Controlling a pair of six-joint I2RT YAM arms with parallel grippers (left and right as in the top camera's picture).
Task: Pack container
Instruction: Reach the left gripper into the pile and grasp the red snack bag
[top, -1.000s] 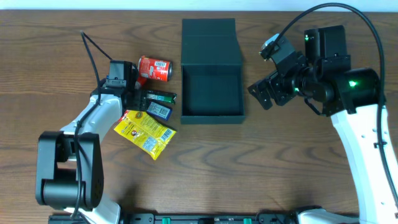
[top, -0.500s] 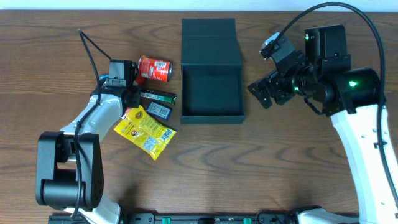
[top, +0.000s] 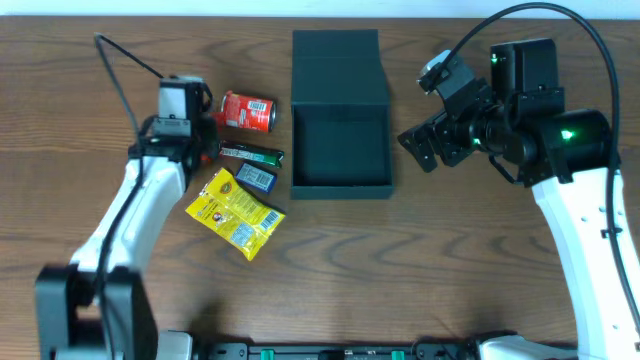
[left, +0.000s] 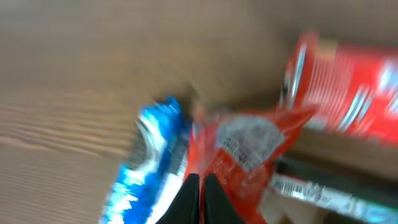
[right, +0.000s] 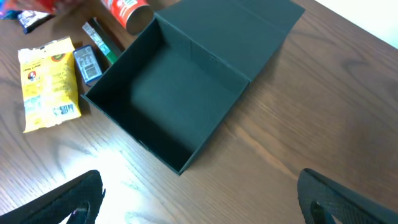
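Left end effector (left: 199, 186) has its fingertips drawn together to a narrow slit, and by the look of its wrist view they pinch the lower edge of a red packet (left: 249, 149); the picture is smeared, so I judge that grip rather than read it plainly. Just left of the packet lies a blue-and-white wrapper (left: 146, 174), touching or overlapping it. Nearest on the counter (top: 400, 260) is a yellow packet (top: 235, 210), then a small blue packet (top: 256, 178) beside its far corner, then a dark green stick pack (top: 250, 153), and farther still a red can (top: 247, 110) lying on its side. To their right the container (top: 340, 150) sits near the middle of the counter, open and with nothing in it, its lid (top: 338, 60) folded back flat on the far side. The right end effector (top: 424, 148) hangs just right of the container with its fingers spread wide, holding nothing and apart from the box wall. The risk I see is the thin edge pinch: a slick wrapper held by a corner could slide out on the way to the box, or snag its left wall. A low carry could also brush the can, which might roll, and nothing braces the light cardboard against a push.
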